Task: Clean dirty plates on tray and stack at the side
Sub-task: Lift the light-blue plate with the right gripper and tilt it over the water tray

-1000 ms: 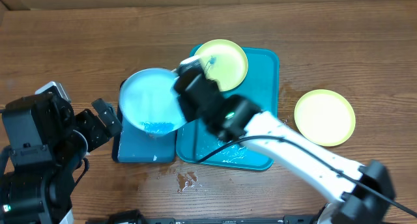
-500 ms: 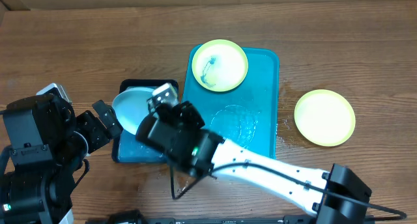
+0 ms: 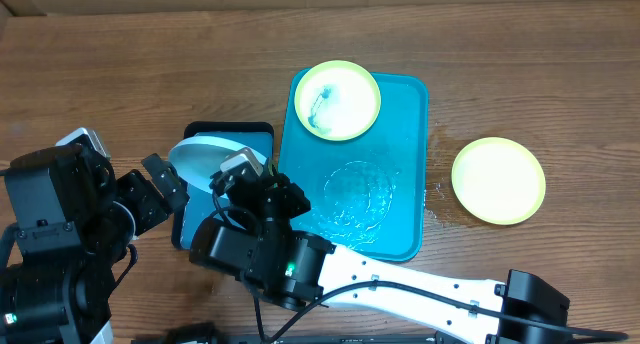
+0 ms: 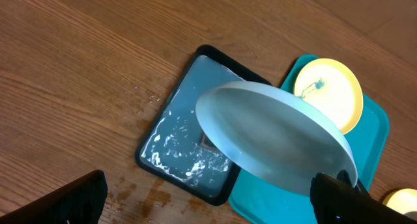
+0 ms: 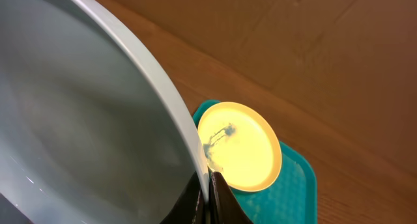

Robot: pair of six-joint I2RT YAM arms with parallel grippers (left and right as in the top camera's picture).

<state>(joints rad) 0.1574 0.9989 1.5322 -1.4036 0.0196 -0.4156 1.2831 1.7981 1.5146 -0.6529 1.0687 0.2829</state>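
While the left gripper (image 3: 152, 189) waits at the far left with its fingers spread wide and nothing between them, the right gripper (image 5: 208, 188) pinches the rim of the light blue plate (image 3: 205, 156). It holds the plate steeply tilted above the small black-rimmed tray (image 3: 232, 130), which looks wet. I judge this to be the draining step. On the turquoise tray (image 3: 405, 194) lies a smeared yellow-green plate (image 3: 338, 102), not yet cleaned. Next, the blue plate should be levelled and carried right, onto the clean yellow-green plate (image 3: 498, 180) at the side.
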